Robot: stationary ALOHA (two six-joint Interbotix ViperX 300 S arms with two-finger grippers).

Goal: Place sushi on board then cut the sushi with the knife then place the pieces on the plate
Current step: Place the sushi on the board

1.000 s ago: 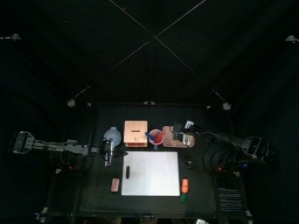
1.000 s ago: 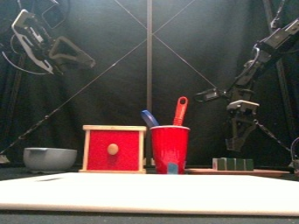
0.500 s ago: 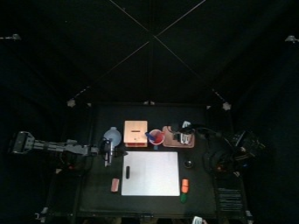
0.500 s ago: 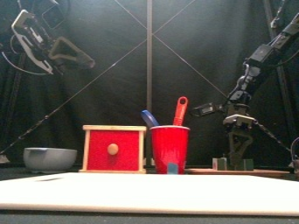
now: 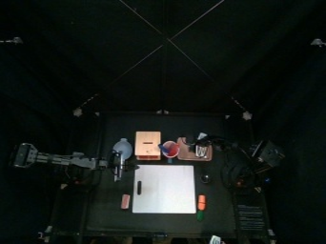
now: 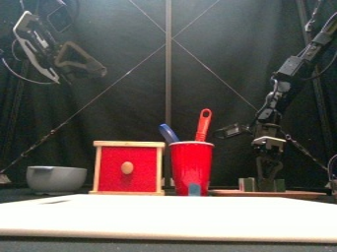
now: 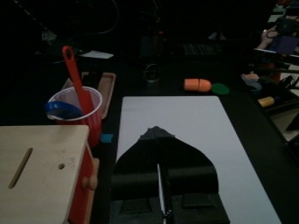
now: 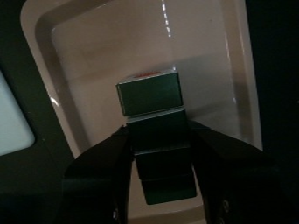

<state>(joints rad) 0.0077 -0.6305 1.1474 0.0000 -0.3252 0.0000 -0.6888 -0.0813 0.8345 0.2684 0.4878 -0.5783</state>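
Sushi roll (image 8: 155, 94) lies lengthwise on pink tray (image 8: 93, 52), just behind the white cutting board's (image 5: 166, 189) back right corner; not yet on board. Right gripper (image 8: 158, 131) low over it, jaws apart, one along each long side, so grip crosses the roll's long axis. Contact unclear. Left gripper (image 7: 156, 133) empty, jaws together, near board's left edge. Right arm nearer; my guess, close then lift.

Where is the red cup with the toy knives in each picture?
Top view: red plastic cup, mid-table, beside the pale wooden red-fronted box.
Front view: centre, right of that box.
Left wrist view: next to the box.
Right wrist view: not there.
Landmark: the box.
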